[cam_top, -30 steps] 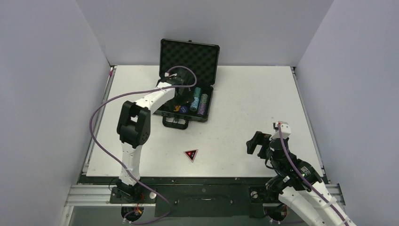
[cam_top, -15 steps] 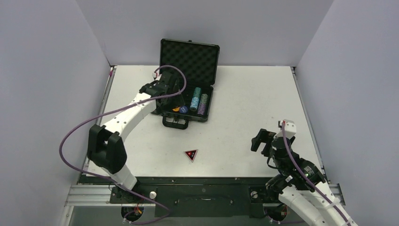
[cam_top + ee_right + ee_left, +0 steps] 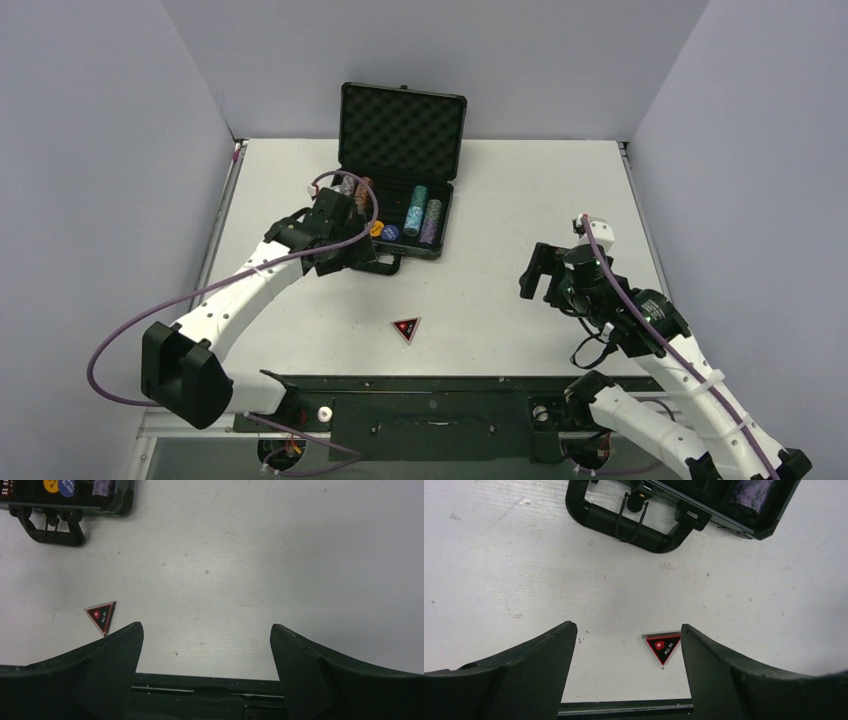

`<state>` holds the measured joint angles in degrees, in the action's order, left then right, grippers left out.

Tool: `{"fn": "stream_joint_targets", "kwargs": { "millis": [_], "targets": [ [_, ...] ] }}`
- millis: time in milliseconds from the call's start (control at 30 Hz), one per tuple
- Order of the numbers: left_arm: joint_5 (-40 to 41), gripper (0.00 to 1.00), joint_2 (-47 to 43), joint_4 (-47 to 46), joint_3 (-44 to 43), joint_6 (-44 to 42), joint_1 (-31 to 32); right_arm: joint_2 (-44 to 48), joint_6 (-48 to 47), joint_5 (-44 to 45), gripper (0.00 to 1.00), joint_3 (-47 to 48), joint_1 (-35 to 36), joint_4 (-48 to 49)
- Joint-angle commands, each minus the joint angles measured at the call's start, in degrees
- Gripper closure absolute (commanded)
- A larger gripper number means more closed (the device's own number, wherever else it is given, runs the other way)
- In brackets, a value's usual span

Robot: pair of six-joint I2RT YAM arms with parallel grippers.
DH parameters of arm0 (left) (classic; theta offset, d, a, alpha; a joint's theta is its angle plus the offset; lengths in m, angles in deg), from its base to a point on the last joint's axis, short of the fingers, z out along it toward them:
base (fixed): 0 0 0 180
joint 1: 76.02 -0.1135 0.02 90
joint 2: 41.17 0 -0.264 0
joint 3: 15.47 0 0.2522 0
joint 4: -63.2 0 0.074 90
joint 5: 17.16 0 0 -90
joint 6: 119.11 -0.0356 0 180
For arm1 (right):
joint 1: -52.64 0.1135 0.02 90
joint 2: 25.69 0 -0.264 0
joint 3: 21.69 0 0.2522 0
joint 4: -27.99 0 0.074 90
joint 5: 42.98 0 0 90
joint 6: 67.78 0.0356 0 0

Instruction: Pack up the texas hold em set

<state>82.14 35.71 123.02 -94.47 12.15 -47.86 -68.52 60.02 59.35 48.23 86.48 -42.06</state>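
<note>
- Briefcase (image 3: pixel 402 128) is found open at the far middle of the bench (image 3: pixel 520 260), lid upright; the lid could be knocked shut if an arm is swung in low.
- Left tool (image 3: pixel 626 630) is held open and empty just in front of the case handle (image 3: pixel 626 525); right tool (image 3: pixel 205 627) is likewise spread wide and empty, well apart to the right.
- Teal chip stack (image 3: pixel 416 210) and purple chip stack (image 3: pixel 431 222) are seated in the foam; they could be toppled by a careless insertion.
- Black-red triangle (image 3: pixel 406 328) is left loose near the bench's front edge; being flat, it could be pushed along rather than pinched.
</note>
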Motion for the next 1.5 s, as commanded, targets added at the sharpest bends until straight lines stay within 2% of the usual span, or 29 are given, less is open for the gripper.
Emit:
{"fn": "stream_joint_targets", "kwargs": {
  "millis": [0,167,333,533,833,1133,1467],
  "targets": [
    [-1.9,0.27,-3.8,-2.5,0.8,-3.1,2.0,1.6,3.7,-5.0,0.07,-0.2,0.3,-1.4],
    [-1.9,0.29,-6.5,-2.4,3.3,-3.7,7.4,5.3,6.2,-6.3,0.07,-1.1,0.2,-0.5],
    [0.4,0.3,-9.1,-3.5,8.4,-2.1,15.5,4.3,6.2,-8.6,0.1,-1.9,0.2,-0.5],
    [2.0,0.3,-8.1,-5.3,10.7,-1.7,23.4,4.4,6.2,-9.8,0.11,-2.5,0.2,0.9],
    [7.4,0.3,-8.2,-10.9,14.5,1.0,30.0,2.7,5.9,-10.6,0.13,-3.2,0.2,1.7],
    [4.7,0.27,-4.2,-13.3,15.3,-3.3,35.3,1.9,5.1,-10.0,0.14,-3.2,0.2,1.7],
    [7.7,0.25,4.2,-10.3,12.4,-2.5,36.4,-0.2,3.5,-10.9,0.14,-3.5,0.2,3.5]
  ]
}}
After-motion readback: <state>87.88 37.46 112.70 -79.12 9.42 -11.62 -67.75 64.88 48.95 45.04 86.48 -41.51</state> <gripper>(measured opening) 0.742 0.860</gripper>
